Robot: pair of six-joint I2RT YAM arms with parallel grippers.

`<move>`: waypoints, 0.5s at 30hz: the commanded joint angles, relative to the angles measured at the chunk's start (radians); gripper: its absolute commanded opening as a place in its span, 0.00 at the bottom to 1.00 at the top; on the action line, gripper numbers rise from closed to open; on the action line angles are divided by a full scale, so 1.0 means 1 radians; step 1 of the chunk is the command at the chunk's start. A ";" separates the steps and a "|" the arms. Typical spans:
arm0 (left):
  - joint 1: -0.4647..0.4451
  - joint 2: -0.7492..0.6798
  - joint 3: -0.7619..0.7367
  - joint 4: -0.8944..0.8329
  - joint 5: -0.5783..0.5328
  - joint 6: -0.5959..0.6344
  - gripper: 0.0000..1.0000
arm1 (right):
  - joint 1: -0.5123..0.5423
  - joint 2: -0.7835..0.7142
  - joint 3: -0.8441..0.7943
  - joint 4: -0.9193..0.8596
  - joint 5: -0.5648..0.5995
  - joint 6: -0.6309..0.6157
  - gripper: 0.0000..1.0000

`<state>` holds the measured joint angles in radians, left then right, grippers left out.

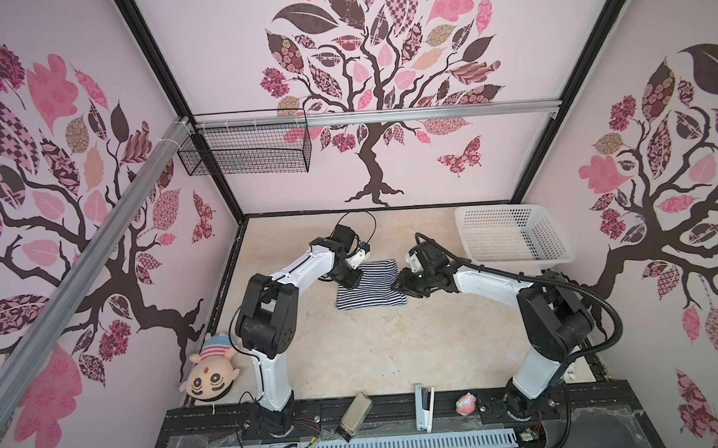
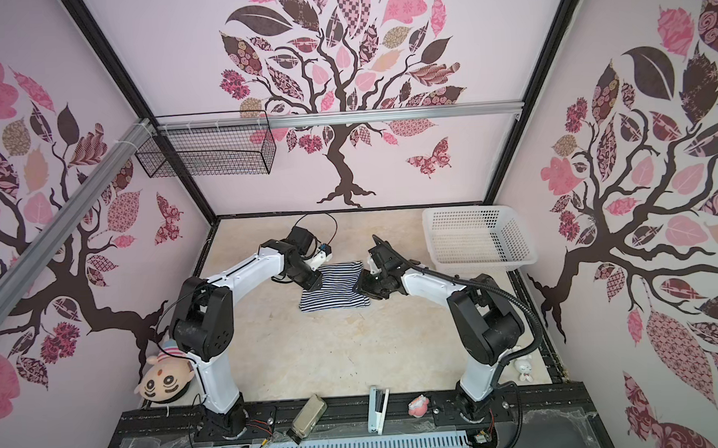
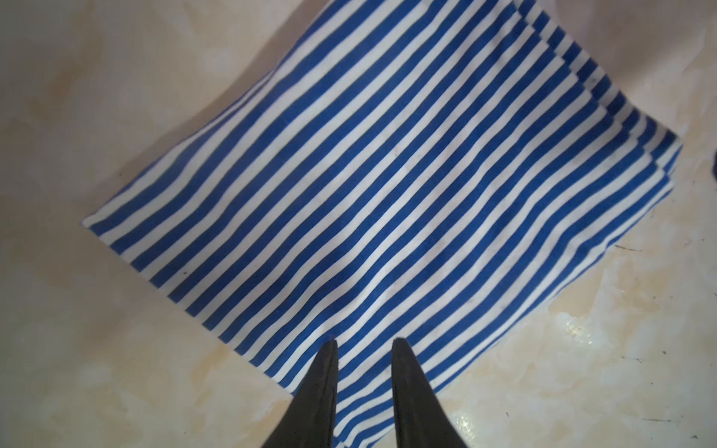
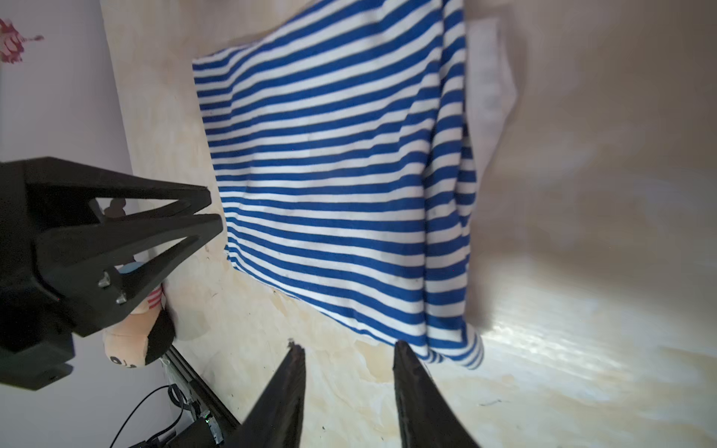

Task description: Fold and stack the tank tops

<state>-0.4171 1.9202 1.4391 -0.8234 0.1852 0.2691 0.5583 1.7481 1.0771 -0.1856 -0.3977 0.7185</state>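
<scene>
One tank top (image 1: 372, 291) (image 2: 337, 290), striped navy and white, lies folded into a rectangle on the table in both top views. My left gripper (image 1: 345, 283) (image 3: 364, 343) hangs over its left side, open by a narrow gap. Striped cloth (image 3: 388, 194) shows flat below the fingers, with nothing pinched between them. At the top's right edge my right gripper (image 1: 399, 286) (image 4: 349, 347) stands open, with bare table between its fingers. One fingertip (image 4: 401, 349) sits right at the bunched corner of the tank top (image 4: 329, 174).
A white plastic basket (image 1: 516, 235) stands at the back right. A black wire basket (image 1: 246, 151) hangs on the back wall. A plush doll (image 1: 212, 373) lies at the front left. A stapler (image 1: 424, 405), a small case (image 1: 355, 412) and a pink toy (image 1: 467, 403) sit on the front rail.
</scene>
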 commanded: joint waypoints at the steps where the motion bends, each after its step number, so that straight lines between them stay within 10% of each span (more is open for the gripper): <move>1: -0.002 -0.009 0.010 -0.013 0.097 -0.011 0.28 | 0.011 0.033 0.013 0.044 -0.027 0.021 0.41; 15: -0.012 0.033 -0.048 0.003 0.030 0.009 0.28 | 0.011 0.131 -0.093 0.074 -0.004 0.019 0.41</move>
<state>-0.4271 1.9381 1.4132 -0.8242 0.2234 0.2653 0.5732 1.8328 1.0088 -0.0895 -0.4206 0.7357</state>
